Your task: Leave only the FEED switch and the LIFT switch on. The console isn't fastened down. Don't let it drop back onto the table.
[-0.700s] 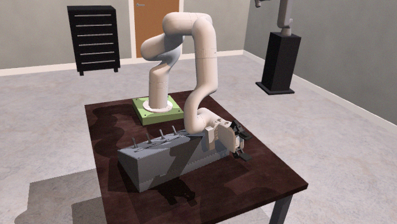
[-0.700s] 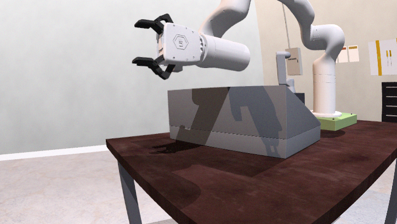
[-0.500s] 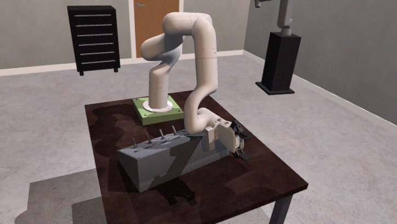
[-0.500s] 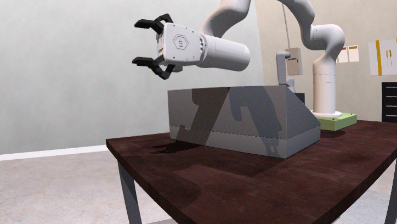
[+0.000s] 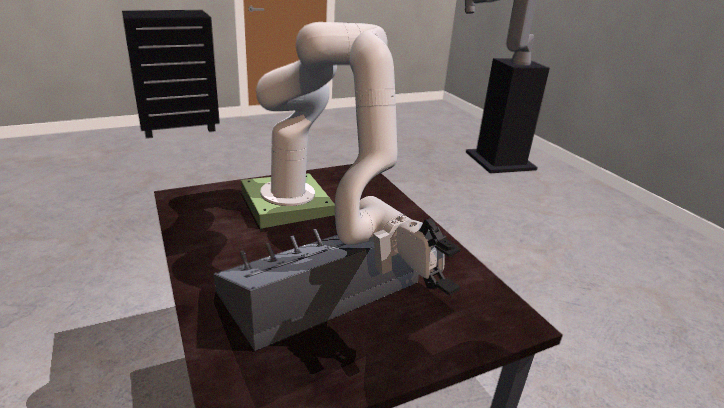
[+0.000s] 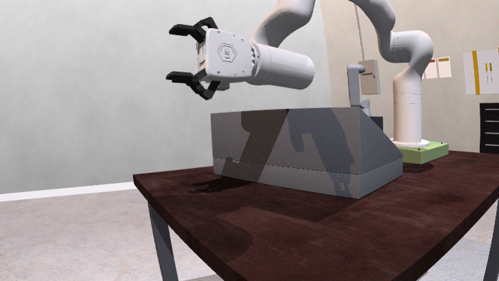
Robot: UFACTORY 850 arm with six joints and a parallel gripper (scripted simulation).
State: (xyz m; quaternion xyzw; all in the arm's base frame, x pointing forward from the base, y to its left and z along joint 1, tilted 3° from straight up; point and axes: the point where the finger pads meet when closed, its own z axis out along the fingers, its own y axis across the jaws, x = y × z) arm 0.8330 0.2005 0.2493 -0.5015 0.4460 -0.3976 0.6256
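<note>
A grey wedge-shaped console point(image 5: 263, 299) point(image 6: 307, 149) lies on the dark table point(image 5: 455, 329) point(image 6: 349, 237). Its sloped top faces the arm's base. Several thin switch levers stick up from that top, among them one point(image 5: 244, 260) at the left end and one point(image 5: 317, 236) further right. The rest are hidden behind my arm. The labels are too small to read, and I cannot tell which switches are on. My gripper point(image 5: 448, 267) point(image 6: 175, 53) is open and empty. It points sideways, past the console's end and a little above the height of its top.
The arm's green base block point(image 5: 288, 210) point(image 6: 424, 151) sits at the table's back. A black drawer cabinet point(image 5: 172, 70) and a black pedestal point(image 5: 511, 116) stand on the floor, away from the table. The table's edge is close beyond the gripper.
</note>
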